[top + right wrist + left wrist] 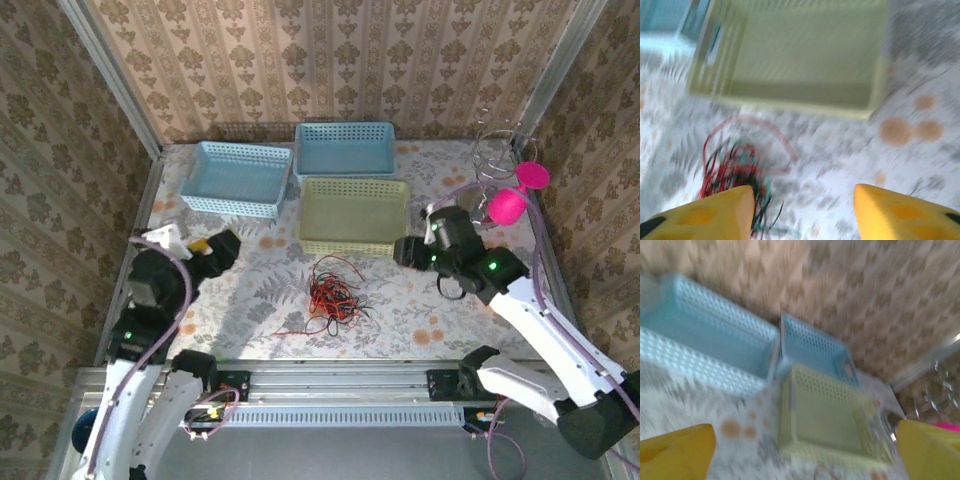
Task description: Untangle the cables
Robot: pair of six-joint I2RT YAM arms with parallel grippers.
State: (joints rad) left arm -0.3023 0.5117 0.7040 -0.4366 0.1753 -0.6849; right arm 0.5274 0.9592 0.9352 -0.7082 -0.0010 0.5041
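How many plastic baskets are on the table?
3: a left blue basket, a right blue basket nearer the wall, and a pale green basket just behind the cables. None seem hidden.

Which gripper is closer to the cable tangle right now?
Right. The right gripper hangs just up and to the right of the cables, by the green basket corner. The left gripper is farther off to their left.

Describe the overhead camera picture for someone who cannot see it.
A tangle of red and black cables lies on a flower-patterned table between two robot arms, the left gripper and right gripper each off to one side, clear of it. Behind the tangle stand a pale green basket and two blue baskets.
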